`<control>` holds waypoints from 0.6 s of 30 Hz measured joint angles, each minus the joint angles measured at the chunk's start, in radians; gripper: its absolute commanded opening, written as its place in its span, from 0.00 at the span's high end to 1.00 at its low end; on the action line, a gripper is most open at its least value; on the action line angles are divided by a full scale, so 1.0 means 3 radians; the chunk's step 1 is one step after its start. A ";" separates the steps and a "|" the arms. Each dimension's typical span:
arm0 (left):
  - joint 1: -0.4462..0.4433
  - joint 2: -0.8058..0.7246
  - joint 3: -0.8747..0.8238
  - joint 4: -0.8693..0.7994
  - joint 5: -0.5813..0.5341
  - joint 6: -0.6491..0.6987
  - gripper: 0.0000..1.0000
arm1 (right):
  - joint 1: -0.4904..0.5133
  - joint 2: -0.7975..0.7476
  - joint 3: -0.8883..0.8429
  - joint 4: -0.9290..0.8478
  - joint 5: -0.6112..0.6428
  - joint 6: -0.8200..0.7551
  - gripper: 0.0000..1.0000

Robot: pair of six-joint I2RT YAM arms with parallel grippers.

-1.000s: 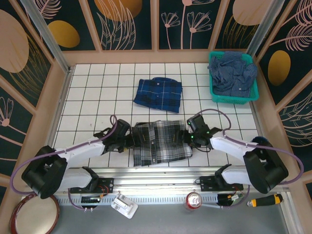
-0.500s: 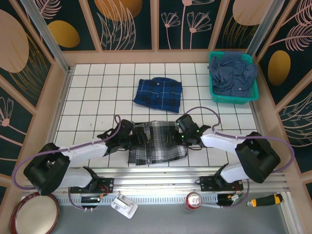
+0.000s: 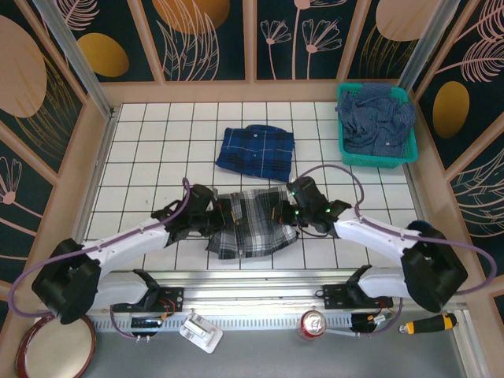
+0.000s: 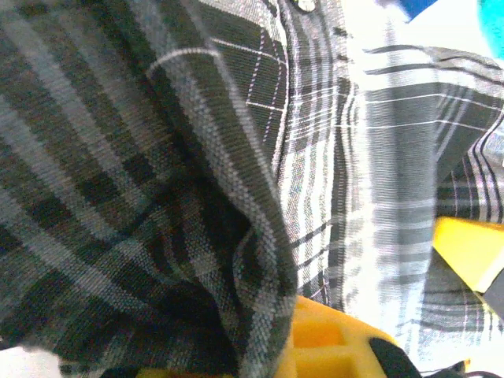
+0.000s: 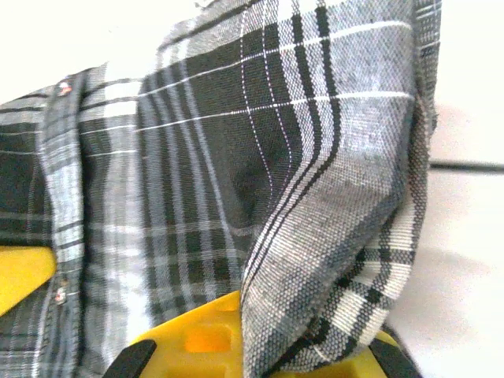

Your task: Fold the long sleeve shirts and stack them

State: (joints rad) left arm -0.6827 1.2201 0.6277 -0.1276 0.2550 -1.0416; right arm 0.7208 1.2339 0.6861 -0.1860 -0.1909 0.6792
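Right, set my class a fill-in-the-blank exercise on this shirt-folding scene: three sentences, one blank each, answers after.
1. The left gripper and right gripper are both ____ on the grey plaid shirt.
2. The crumpled navy shirt lies inside the ____ basket.
3. The blue plaid shirt lies neatly ____ on the tiled table.
Missing words: shut; teal; folded.
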 measured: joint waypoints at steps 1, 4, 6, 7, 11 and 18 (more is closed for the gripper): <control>0.0055 -0.0008 0.0160 -0.0104 0.0010 0.0055 1.00 | -0.0004 -0.0036 0.0100 -0.0031 0.0001 -0.0003 1.00; 0.0248 0.0072 0.0786 -0.0381 0.0067 0.0262 1.00 | -0.0067 -0.0069 0.0598 -0.0170 0.0022 -0.0078 1.00; 0.0367 0.0272 0.1340 -0.0524 0.0112 0.0436 1.00 | -0.0192 -0.0038 0.0944 -0.0198 0.0019 -0.0156 1.00; 0.0415 0.0406 0.1626 -0.0595 0.0118 0.0529 1.00 | -0.0270 -0.0001 0.1097 -0.0195 0.0017 -0.0195 1.00; 0.0614 0.1177 0.2886 -0.0814 0.0217 0.0924 1.00 | -0.0664 0.0373 0.1740 -0.0144 0.0013 -0.0389 1.00; 0.1081 0.2735 0.4752 -0.1307 0.0552 0.1420 1.00 | -0.1223 0.1307 0.2262 0.0126 -0.0251 -0.0524 1.00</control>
State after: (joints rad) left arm -0.3584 2.0407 2.0533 -0.5198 0.4206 -0.6155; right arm 0.3538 1.6260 1.3647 -0.1482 -0.2661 0.5220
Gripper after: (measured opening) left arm 0.075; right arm 0.092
